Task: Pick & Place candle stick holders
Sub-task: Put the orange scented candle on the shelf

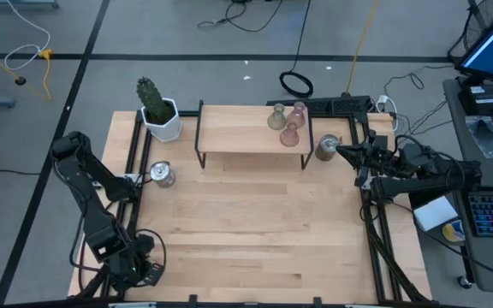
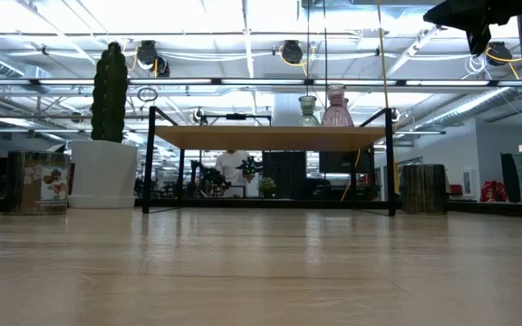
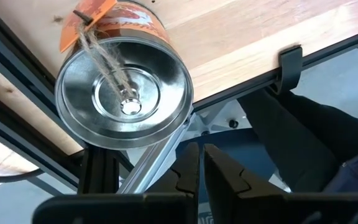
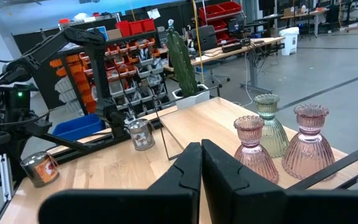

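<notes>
Currently both grippers are empty, fingers together: right gripper [image 1: 342, 151] beside a silver cup [image 1: 327, 147] by the shelf [image 1: 238, 137], left gripper [image 1: 148, 272] parked at the near edge.

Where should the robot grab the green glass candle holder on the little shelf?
Best guess: the narrow neck of the green candle holder, just under its flared rim. It stands upright, wide at the ribbed base. Come from above or its open side, since two pink candle holders stand close beside it. The right pincer is nearest.
</notes>
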Robot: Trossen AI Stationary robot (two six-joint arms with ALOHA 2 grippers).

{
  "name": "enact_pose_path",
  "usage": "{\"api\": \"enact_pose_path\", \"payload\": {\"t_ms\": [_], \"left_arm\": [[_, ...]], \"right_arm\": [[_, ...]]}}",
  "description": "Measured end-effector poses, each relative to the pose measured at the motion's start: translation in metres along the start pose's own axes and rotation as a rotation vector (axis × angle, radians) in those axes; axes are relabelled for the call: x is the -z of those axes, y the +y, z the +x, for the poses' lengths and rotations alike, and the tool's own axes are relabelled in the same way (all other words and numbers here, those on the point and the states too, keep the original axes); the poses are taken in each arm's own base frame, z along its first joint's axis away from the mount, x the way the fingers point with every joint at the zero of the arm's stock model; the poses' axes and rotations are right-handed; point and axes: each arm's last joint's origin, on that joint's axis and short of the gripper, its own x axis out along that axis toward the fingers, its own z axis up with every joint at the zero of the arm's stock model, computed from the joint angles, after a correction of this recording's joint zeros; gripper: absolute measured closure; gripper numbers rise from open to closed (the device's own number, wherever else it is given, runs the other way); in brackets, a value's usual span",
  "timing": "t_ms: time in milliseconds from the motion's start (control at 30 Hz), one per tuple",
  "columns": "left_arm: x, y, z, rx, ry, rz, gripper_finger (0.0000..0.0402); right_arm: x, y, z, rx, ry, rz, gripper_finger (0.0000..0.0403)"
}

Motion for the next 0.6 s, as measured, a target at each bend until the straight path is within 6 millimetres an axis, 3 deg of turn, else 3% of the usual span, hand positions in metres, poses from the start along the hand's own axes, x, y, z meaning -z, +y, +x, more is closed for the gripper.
{"api": "enact_pose_path", "payload": {"t_ms": [167,600], "left_arm": [[0.0,0.0,0.0,-0.001,0.0,-0.001,0.0368],[0.0005,0.0047,0.0004,-0.028,-0.02,-0.029,0.0233]], "right_arm": [[0.0,0.0,0.0,0.0,0.0,0.0,0.0399],[0.0,0.0,0.0,0.0,0.0,0.0,0.0399]]}}
